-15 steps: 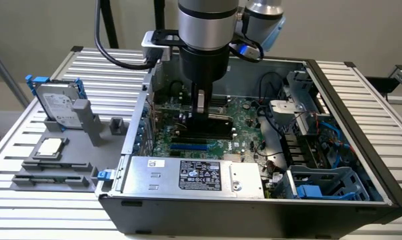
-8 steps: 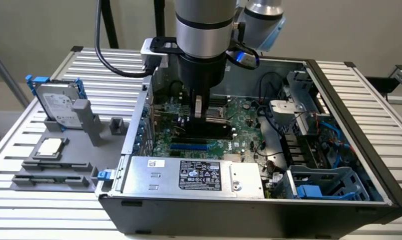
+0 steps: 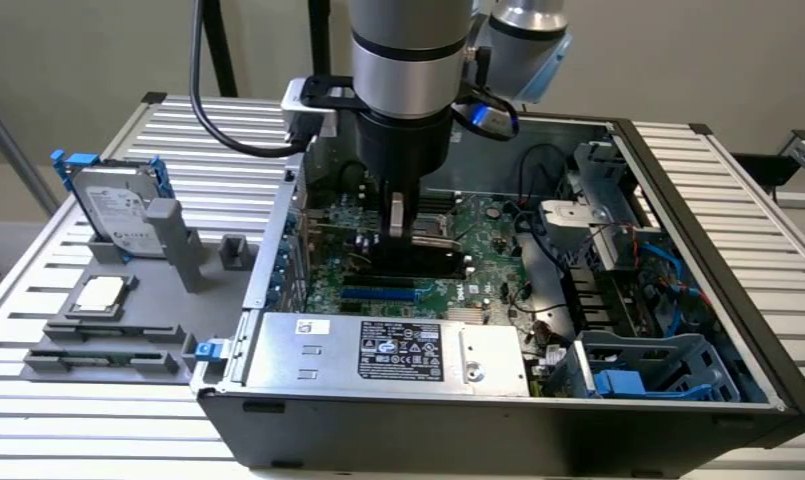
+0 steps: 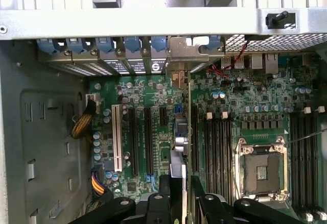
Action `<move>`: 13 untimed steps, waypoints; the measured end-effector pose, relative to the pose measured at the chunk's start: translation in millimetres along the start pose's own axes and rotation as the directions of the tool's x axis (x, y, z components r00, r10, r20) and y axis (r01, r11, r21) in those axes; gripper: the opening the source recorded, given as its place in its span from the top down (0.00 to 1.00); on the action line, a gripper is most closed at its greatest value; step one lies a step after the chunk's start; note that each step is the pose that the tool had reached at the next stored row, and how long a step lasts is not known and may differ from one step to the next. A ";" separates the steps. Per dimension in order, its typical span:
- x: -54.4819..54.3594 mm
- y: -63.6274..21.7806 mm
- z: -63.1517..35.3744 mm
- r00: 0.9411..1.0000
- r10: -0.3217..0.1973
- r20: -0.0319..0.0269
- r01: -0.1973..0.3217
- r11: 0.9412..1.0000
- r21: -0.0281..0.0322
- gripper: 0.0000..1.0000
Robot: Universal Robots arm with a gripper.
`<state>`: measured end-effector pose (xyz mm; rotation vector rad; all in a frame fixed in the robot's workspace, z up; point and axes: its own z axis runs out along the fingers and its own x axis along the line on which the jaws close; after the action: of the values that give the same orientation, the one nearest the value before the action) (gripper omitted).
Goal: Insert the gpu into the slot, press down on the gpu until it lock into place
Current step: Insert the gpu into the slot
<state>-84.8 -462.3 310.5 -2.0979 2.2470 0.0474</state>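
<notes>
Grips the gpu edge-on from above with the end effector, closed tight across the card's top rim. Holds it straight below, long axis lined up along the blue slot; unclear whether seated or just above.

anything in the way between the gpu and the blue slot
Nothing visible does. The gripper holds the gpu on edge directly over the blue slot, with no cable or other card across it. Whether its edge touches the slot cannot be told.
</notes>
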 end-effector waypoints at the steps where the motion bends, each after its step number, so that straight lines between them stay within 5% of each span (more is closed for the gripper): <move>1: 0.1 0.5 0.7 1.000 0.000 0.000 0.000 1.000 0.000 0.74; 13: -0.4 3.6 9.6 1.000 0.000 -0.001 0.000 1.000 0.000 0.74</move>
<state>-88.2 -461.0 300.9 -2.0983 2.2474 0.0471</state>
